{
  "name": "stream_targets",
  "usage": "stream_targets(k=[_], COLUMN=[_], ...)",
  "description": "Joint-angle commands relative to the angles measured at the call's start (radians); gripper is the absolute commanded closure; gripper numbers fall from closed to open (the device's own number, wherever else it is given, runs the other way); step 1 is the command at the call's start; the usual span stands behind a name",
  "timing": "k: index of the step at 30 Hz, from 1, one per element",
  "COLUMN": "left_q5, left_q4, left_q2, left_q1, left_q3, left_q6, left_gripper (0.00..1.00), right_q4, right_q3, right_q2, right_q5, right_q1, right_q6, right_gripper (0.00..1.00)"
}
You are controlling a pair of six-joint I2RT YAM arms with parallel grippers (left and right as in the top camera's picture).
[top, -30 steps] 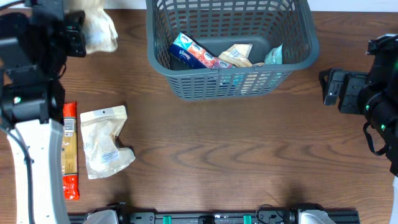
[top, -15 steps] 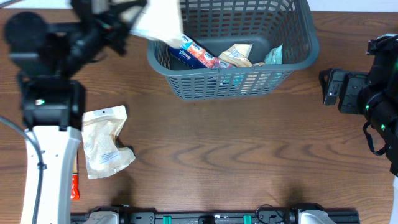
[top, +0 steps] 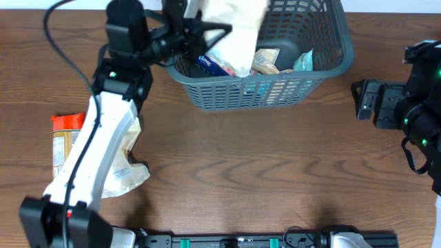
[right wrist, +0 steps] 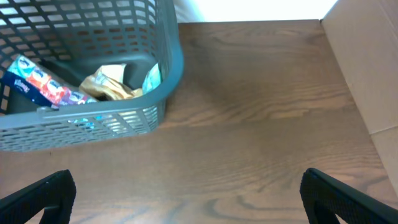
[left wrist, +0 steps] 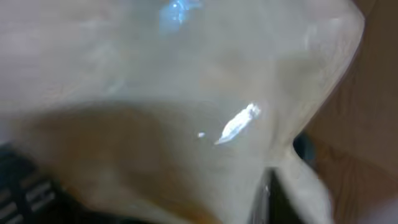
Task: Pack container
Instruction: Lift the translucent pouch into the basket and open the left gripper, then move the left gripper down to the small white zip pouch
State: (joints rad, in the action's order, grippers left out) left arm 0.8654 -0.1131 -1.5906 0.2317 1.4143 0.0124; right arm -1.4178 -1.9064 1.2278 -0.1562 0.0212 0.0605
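Observation:
The dark grey lattice basket stands at the back centre of the table and also shows in the right wrist view. It holds a blue tissue pack, tan packets and a teal packet. My left gripper is opening to release a large whitish bag over the basket's left half. The bag fills the left wrist view. My right gripper is open and empty, right of the basket.
A whitish pouch lies on the table at the left, partly under my left arm. A red and tan packet lies further left. A cardboard box stands at the right edge.
My left arm has swung right from the table's far left corner, carrying the whitish bag to above the basket. The right arm has not moved.

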Motion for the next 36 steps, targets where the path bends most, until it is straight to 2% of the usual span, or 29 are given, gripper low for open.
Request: stream_targets(k=[1, 2, 3, 12, 15, 18, 21, 29, 31, 36], left_q5=[0.013, 0.013, 0.013, 0.012, -0.119, -0.337, -0.540, -0.839, -0.883, -0.886], left_q4=[-0.009, -0.009, -0.009, -0.030, -0.020, 0.042, 0.158, 0.568, 0.695, 0.954], left_q2=[-0.022, -0.027, -0.031, -0.024, 0.012, 0.071, 0.141, 0.246, 0.233, 0.145], left_q1=[0.002, 0.002, 0.002, -0.007, -0.052, -0.131, -0.232, -0.413, -0.428, -0.435], left_q3=[0.008, 0.008, 0.008, 0.008, 0.008, 0.008, 0.008, 0.007, 0.007, 0.001], left_q6=[0.016, 0.016, 0.016, 0.046, 0.046, 0.046, 0.045, 0.041, 0.041, 0.015], left_gripper=[0.16, 0.03, 0.01, 0.01, 0.01, 0.01, 0.01, 0.01, 0.01, 0.00], right_q4=[-0.006, -0.007, -0.008, -0.023, -0.034, -0.046, -0.046, -0.021, -0.021, -0.002], right_q3=[0.000, 0.000, 0.000, 0.000, 0.000, 0.000, 0.000, 0.000, 0.000, 0.000], right_q2=[-0.004, -0.004, -0.004, -0.004, -0.004, -0.004, -0.004, -0.004, -0.004, -0.004], right_q5=[0.003, 0.003, 0.004, 0.004, 0.003, 0.003, 0.003, 0.003, 0.003, 0.003], right_q1=[0.005, 0.005, 0.005, 0.005, 0.005, 0.005, 0.005, 0.005, 0.005, 0.005], right_q6=[0.013, 0.013, 0.013, 0.013, 0.013, 0.013, 0.013, 0.013, 0.013, 0.013], right_gripper=[0.01, 0.01, 0.01, 0.01, 0.01, 0.01, 0.01, 0.01, 0.01, 0.01])
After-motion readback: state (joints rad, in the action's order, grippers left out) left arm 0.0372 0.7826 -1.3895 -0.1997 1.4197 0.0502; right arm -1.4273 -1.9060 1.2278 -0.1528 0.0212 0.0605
